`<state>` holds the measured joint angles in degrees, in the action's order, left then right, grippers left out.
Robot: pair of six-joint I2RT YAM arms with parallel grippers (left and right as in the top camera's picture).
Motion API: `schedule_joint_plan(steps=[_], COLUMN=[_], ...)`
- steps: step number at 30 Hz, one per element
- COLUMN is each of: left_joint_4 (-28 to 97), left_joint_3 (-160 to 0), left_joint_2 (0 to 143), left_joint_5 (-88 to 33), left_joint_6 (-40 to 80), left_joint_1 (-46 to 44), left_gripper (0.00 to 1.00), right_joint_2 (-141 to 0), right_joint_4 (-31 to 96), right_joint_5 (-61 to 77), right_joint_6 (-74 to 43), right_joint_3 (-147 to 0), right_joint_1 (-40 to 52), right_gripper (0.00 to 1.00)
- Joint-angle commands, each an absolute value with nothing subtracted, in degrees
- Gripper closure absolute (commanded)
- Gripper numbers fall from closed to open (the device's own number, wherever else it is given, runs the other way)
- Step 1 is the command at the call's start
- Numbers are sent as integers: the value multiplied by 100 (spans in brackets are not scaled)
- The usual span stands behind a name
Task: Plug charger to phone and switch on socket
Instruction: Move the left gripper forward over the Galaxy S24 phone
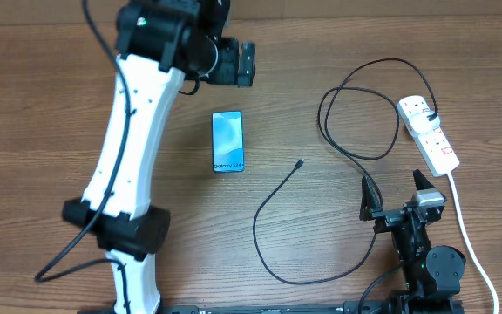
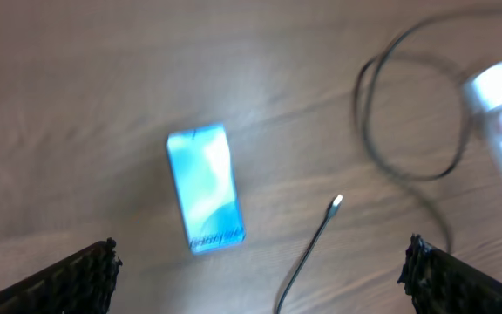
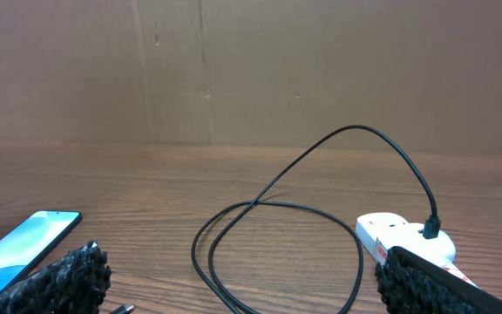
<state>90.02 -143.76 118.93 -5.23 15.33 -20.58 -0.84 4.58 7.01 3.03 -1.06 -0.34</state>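
The phone lies flat on the wooden table with its blue screen lit; it also shows in the left wrist view and at the left edge of the right wrist view. The charger cable runs in loose loops from its loose connector tip to its black plug, seated in the white socket strip. The tip lies right of the phone, apart from it. My left gripper is open, high above the phone. My right gripper is open and empty near the front right, short of the socket.
The socket's thick white cord runs down the right side toward the front edge. The left arm's white link stretches over the table's left part. A brown wall stands behind the table.
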Motion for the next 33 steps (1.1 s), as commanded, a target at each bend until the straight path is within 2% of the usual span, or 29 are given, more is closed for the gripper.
schedule_joint_plan(steps=[1,6,8,13,18,25,33], left_joint_4=[9168,9126,9198,9443,9443,9459,9579], left_joint_3=[-14532,-14532,-14527,-14523,-14523,-14523,-14525], left_joint_2=[12291,12807,13008,13511,14035,14671,14577], left_joint_5=[-456,-847,-637,-10,395,-130,-351], left_joint_6=[1680,1671,1787,3092,2915,3092,2991], left_joint_1=[-2158,-2255,-2252,-2244,-2244,-2167,-2008], left_gripper=[0,0,0,0,0,0,0], right_joint_2=[-16,-16,-16,-16,-16,-16,-16], right_joint_4=[440,440,440,440,440,440,440], right_joint_5=[624,624,624,624,624,624,624], right_joint_6=[327,327,327,327,327,327,327], right_joint_3=[-49,-49,-49,-49,-49,-49,-49], right_joint_1=[-1,-1,-1,-1,-1,-1,-1], right_gripper=[0,0,0,0,0,0,0])
